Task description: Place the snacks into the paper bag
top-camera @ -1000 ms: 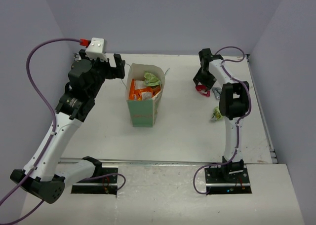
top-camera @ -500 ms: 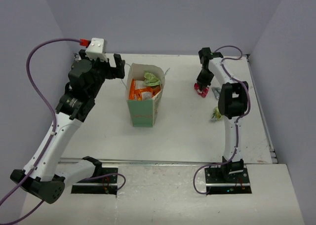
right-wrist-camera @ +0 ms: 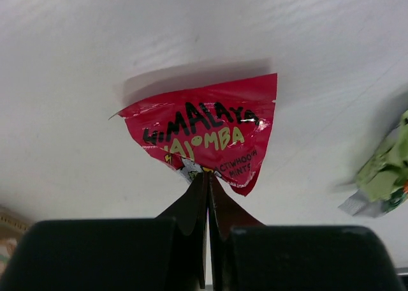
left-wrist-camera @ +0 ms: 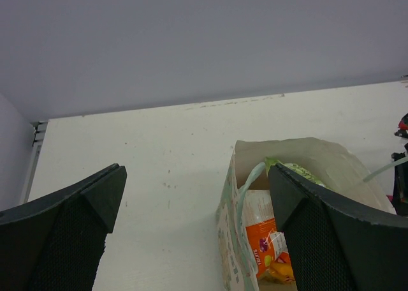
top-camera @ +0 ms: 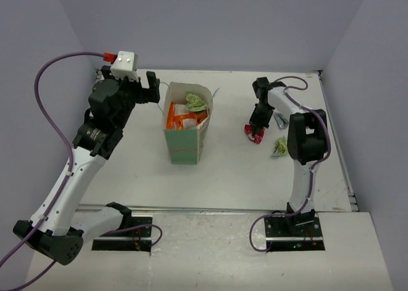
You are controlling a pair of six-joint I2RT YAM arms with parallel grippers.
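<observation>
The mint-green paper bag [top-camera: 183, 145] stands upright at mid-table, holding orange pouches [top-camera: 182, 120] and a green packet [top-camera: 197, 102]. My right gripper [top-camera: 257, 126] is to its right, shut on the lower edge of a red packet [top-camera: 253, 134]. In the right wrist view the red packet [right-wrist-camera: 204, 138] lies on the table at the pinched fingertips of that gripper [right-wrist-camera: 207, 175]. Another green packet [top-camera: 279, 147] and a grey packet [top-camera: 280, 119] lie on the table nearby. My left gripper [top-camera: 148, 89] hovers wide open, holding nothing, beside the bag's left rim [left-wrist-camera: 237, 176].
Purple walls enclose the table on the back, left and right. The right arm's forearm [top-camera: 305, 134] stands over the loose packets. The green packet [right-wrist-camera: 382, 176] lies at the right edge of the right wrist view.
My right gripper shut on the red packet and drew it toward the front and slightly left, along the table. The left arm held still.
</observation>
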